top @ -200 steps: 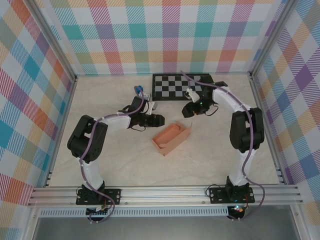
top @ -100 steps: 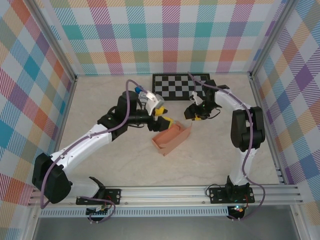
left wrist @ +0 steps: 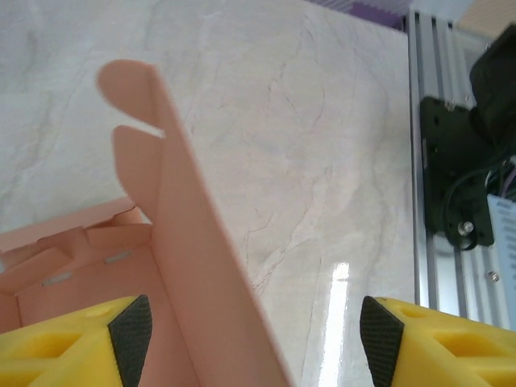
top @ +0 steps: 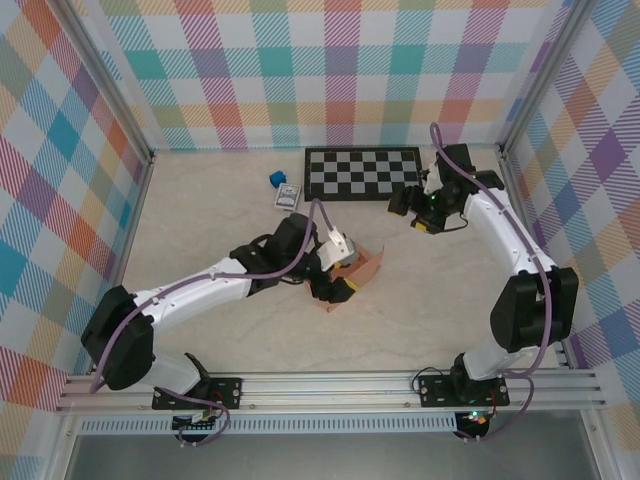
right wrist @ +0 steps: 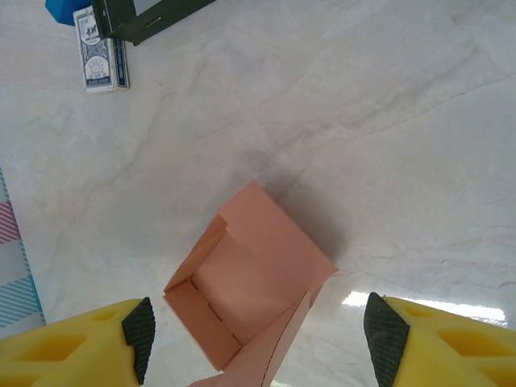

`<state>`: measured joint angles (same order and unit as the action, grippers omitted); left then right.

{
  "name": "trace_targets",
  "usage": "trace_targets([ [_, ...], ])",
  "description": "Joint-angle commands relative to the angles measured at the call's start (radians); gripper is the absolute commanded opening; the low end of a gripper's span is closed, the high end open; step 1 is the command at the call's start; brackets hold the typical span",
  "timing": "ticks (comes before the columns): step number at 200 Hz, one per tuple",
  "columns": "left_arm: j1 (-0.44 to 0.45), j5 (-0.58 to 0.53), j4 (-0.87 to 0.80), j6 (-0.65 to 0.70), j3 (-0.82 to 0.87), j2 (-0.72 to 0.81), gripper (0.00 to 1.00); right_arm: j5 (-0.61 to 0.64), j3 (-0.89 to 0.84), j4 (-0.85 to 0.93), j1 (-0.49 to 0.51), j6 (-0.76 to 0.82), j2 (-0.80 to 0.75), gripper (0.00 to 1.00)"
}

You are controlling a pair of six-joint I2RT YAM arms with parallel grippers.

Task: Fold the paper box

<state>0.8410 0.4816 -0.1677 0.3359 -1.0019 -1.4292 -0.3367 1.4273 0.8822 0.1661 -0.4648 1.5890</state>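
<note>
The paper box sits half-formed mid-worktop, clear of every edge, with the left jaws spread astride its upright flap, likely to fold it inward, and the right jaws spread and empty, parked toward the far right corner.

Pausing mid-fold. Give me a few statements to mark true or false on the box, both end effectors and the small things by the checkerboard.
1. The box lies open, its inside showing. True.
2. The right end effector grips the box. False: it is open and hangs above the box, apart from it.
3. An upright flap of the box stands between the open jaws of the left end effector. True.
4. The card pack lies inside the box. False: it lies on the table, near a corner of the checkerboard.
5. The blue cube lies next to the card pack. True.
</note>
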Motion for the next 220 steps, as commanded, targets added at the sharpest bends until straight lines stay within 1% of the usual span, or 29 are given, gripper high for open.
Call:
trace_targets([
  [1,0.074,-0.114,-0.013,0.093,-0.002,0.004,0.70,0.003,-0.021,0.034,-0.025,-0.010,0.047,0.71],
  [21,0.116,-0.164,-0.041,0.086,-0.013,-0.014,0.69,-0.006,-0.013,0.031,-0.056,0.005,0.082,0.68],
  [33,0.139,-0.227,-0.049,0.081,-0.018,-0.027,0.66,-0.004,-0.008,0.024,-0.056,0.007,0.091,0.68],
  [55,0.164,-0.360,-0.038,0.068,-0.018,-0.050,0.52,-0.028,0.003,0.010,-0.056,-0.001,0.106,0.66],
  [69,0.179,-0.402,-0.027,0.089,-0.011,-0.063,0.47,-0.034,0.005,0.004,-0.057,-0.004,0.109,0.65],
  [82,0.202,-0.435,-0.010,0.137,0.002,-0.065,0.38,-0.042,0.005,0.003,-0.057,-0.006,0.109,0.65],
  [87,0.210,-0.444,-0.004,0.156,0.009,-0.065,0.36,-0.051,0.007,0.004,-0.057,-0.006,0.112,0.64],
  [98,0.220,-0.444,0.008,0.205,0.022,-0.053,0.26,-0.076,0.013,0.021,-0.058,0.004,0.119,0.65],
  [113,0.227,-0.439,0.047,0.272,0.058,-0.024,0.23,-0.098,0.016,0.047,-0.057,0.066,0.124,0.66],
  [118,0.227,-0.436,0.059,0.302,0.071,-0.013,0.20,-0.101,0.015,0.051,-0.056,0.100,0.125,0.67],
  [130,0.228,-0.424,0.075,0.379,0.101,0.012,0.19,-0.109,0.002,0.059,-0.058,0.193,0.121,0.67],
  [145,0.231,-0.425,0.093,0.482,0.139,0.033,0.18,-0.079,-0.024,0.060,-0.060,0.250,0.115,0.66],
  [154,0.231,-0.429,0.120,0.549,0.171,0.049,0.14,-0.061,-0.051,0.045,-0.059,0.257,0.103,0.66],
  [175,0.233,-0.421,0.188,0.708,0.255,0.066,0.11,-0.049,-0.163,-0.022,-0.059,0.228,0.037,0.66],
  [193,0.233,-0.418,0.218,0.742,0.276,0.052,0.10,-0.037,-0.270,-0.078,-0.064,0.222,-0.037,0.67],
  [220,0.234,-0.408,0.275,0.787,0.314,0.040,0.10,-0.103,-0.385,-0.137,-0.101,0.237,-0.089,0.65],
])
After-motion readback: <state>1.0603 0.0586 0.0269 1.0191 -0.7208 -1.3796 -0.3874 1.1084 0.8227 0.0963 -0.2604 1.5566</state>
